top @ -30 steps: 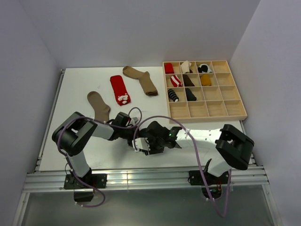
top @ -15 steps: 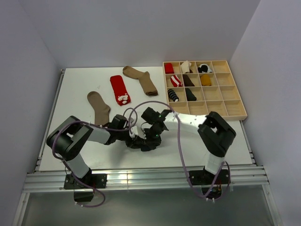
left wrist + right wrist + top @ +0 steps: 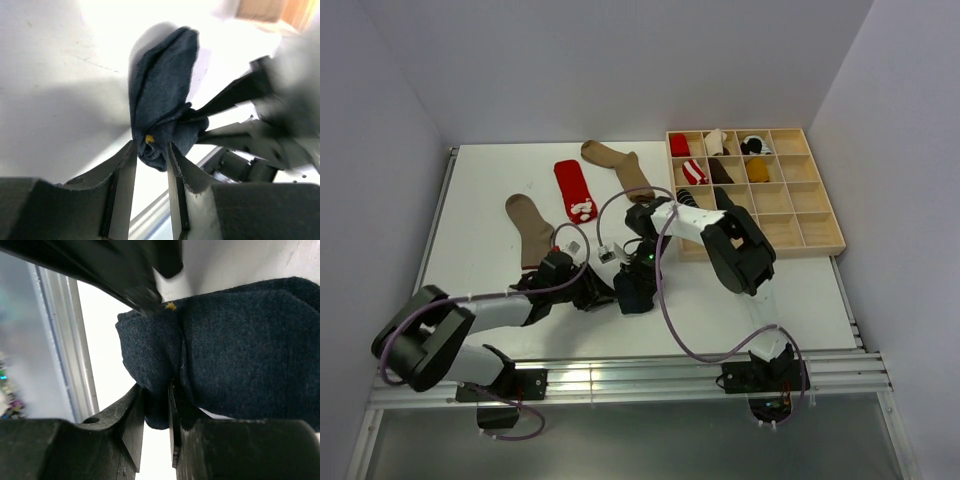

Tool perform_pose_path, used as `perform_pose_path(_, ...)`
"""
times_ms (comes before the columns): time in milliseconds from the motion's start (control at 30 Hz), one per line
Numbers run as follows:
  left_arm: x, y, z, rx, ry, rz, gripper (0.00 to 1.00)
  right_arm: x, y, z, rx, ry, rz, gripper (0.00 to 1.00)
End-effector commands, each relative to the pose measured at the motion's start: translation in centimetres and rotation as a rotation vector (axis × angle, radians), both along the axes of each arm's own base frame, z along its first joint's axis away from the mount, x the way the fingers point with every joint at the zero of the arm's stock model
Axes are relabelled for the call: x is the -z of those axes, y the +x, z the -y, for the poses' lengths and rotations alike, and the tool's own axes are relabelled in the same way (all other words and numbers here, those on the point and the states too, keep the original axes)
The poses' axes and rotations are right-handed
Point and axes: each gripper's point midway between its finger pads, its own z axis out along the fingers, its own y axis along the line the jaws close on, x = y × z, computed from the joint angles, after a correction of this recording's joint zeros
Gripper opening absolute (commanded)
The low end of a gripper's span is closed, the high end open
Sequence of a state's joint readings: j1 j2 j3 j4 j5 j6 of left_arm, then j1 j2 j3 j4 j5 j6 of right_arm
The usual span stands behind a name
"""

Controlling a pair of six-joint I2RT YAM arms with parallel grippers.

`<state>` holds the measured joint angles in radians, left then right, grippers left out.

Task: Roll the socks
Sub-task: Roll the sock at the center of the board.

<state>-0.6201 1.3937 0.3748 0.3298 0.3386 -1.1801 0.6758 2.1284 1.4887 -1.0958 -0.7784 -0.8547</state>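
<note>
Your right gripper (image 3: 157, 396) pinched tight on a fold of the navy sock (image 3: 240, 350), your left gripper (image 3: 151, 148) part open, the sock's end just beyond its fingertips (image 3: 122, 175).

Navy sock (image 3: 635, 290): bunched into a thick folded wad with a small yellow fleck on it, at the near middle of the desk (image 3: 490, 190). One fold is pinched between the right fingers (image 3: 127, 425).

Red sock (image 3: 575, 190): flat, white motif at its near end, far-left of centre.

First brown sock (image 3: 620, 170): flat and bent, just right of the red one.

Second brown sock (image 3: 530, 225): flat, to the left and nearer.
</note>
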Motion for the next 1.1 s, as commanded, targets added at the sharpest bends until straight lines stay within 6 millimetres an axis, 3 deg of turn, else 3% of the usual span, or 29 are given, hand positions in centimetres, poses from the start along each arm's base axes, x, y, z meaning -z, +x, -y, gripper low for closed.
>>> perform_pose_path(0,-2.0,1.4,-1.8,-0.055,0.062,0.207,0.36,1.1,0.3,1.6,-0.022,-0.106,-0.033,0.20)
perform_pose_path(100,-3.8,1.8,-2.5,-0.059,0.109,0.369,0.36,1.4,0.5,1.4,-0.017,-0.127,-0.061,0.21)
perform_pose_path(233,-6.0,1.4,-1.0,0.052,0.164,0.566,0.39,1.5,0.9,0.9,-0.011,-0.138,-0.091,0.22)
perform_pose_path(333,-6.2,1.4,0.3,0.116,0.219,0.645,0.40,1.9,0.9,0.8,-0.002,-0.154,-0.112,0.22)
perform_pose_path(500,-5.0,0.7,2.6,0.211,0.322,0.684,0.41,1.9,1.3,0.4,0.031,-0.158,-0.138,0.22)
perform_pose_path(833,-2.9,0.6,3.5,0.327,0.405,0.733,0.44,1.9,1.3,0.3,0.042,-0.174,-0.179,0.23)
perform_pose_path(1067,-2.8,-0.1,4.7,0.390,0.346,0.749,0.49,2.1,1.3,0.5,0.049,-0.193,-0.187,0.23)
